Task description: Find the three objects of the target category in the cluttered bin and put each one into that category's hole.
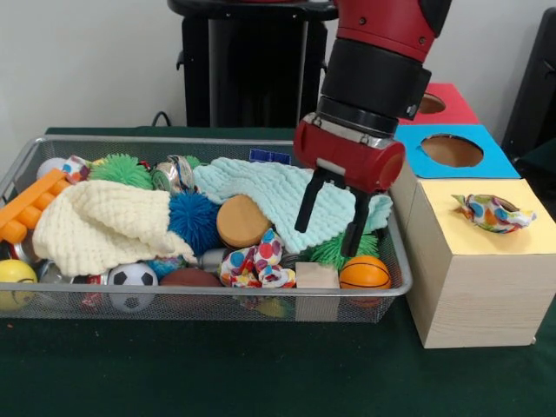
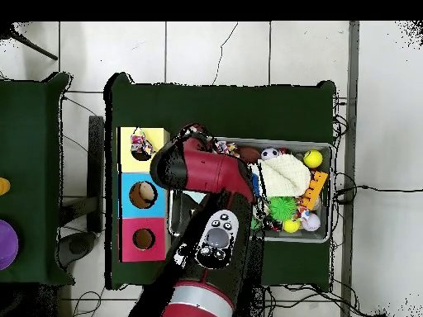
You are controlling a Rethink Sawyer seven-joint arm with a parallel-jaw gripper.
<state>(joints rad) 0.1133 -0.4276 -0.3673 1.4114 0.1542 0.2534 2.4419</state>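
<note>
The gripper (image 1: 333, 215) is seen at centre right of the front view, its two black fingers spread apart and clamped on nothing, hanging over the right end of the cluttered bin (image 1: 217, 294). One polka-dot bundle (image 1: 255, 264) is shown lying low against the bin's front wall, down and to the left of the jaws, between a brown wooden disc (image 1: 241, 221) and a pale wooden block (image 1: 317, 276); its ruffled mass is stretched roughly left to right. A second polka-dot bundle (image 1: 492, 213) is draped at the yellow-surround hole (image 1: 502, 205) on the wooden box (image 1: 473, 291), right of frame, and appears not fully dropped in. Soft knits dominate the bin: a mint cloth (image 1: 269, 193) directly behind the fingers and a cream cloth (image 1: 95, 226) at left. A spiky blue pom ball (image 1: 193, 221) and a smooth orange ball (image 1: 364, 273) are set among them. In the overhead view, the arm (image 2: 206, 177) is seen covering the bin's left end.
</note>
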